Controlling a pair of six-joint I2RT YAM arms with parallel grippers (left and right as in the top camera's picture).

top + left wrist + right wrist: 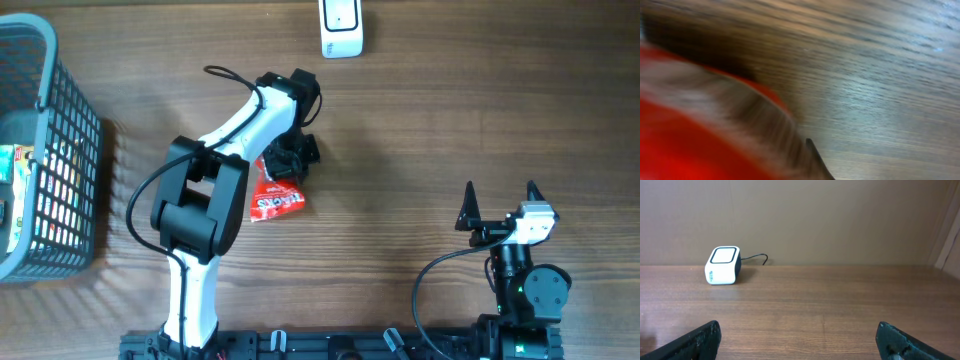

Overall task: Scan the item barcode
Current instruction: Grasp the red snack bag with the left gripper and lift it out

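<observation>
The left gripper (292, 158) is pressed together on the top edge of the red snack packet (275, 203), which sits mid-left on the worktop (420, 120), well apart from the white scanner (341, 28) at the far edge. The hold looks shallow. Thin foil could slip or swing on a lift, turning the barcode away from the scanner window. The right gripper (500, 205) rests spread wide and empty, so there is no backup catch.

free: desk (450, 120) lying open upper right | blocking: scanner (341, 28) sitting top centre; basket (75, 150) filling left edge; left arm (215, 170) spanning centre-left
</observation>
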